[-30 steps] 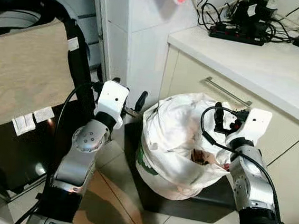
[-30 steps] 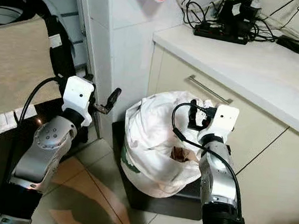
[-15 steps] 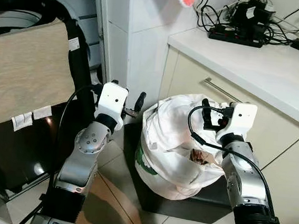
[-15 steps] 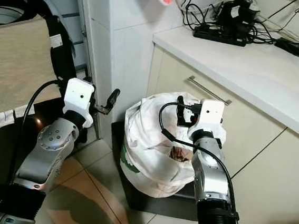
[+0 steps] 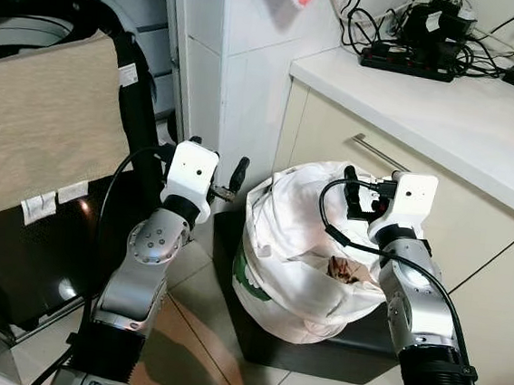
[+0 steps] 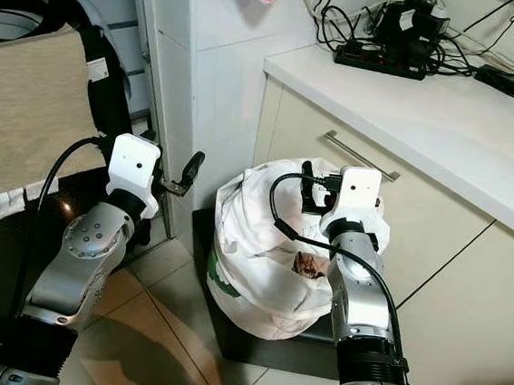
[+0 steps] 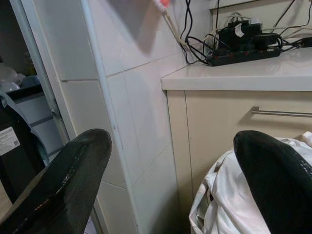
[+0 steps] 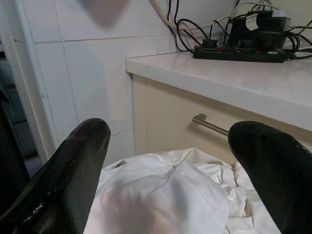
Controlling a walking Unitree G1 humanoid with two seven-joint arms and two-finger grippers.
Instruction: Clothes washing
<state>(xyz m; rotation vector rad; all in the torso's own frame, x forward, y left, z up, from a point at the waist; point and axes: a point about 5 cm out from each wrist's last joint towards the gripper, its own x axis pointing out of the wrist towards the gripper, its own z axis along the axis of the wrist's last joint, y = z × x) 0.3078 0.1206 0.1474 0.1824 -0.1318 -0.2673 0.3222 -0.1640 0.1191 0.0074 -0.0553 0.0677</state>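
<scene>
Tiled floor (image 5: 192, 318) in pale and tan squares, with a white tiled wall column (image 5: 241, 73) meeting a cream cabinet (image 5: 334, 145) that carries a metal bar handle (image 5: 392, 157). The white countertop (image 5: 448, 102) above holds a black power strip (image 5: 406, 63) and a tangle of cables. On the robot's left stands a dark appliance draped with a beige cloth (image 5: 46, 118). The white laundry bag (image 5: 301, 251), its mouth open on something brown inside, sits on a dark base on the floor against the cabinet. The right gripper (image 8: 175, 161) hovers just above the bag's top, fingers spread wide. The left gripper (image 7: 170, 185) is held beside the column, near the bag, fingers likewise spread and empty.
</scene>
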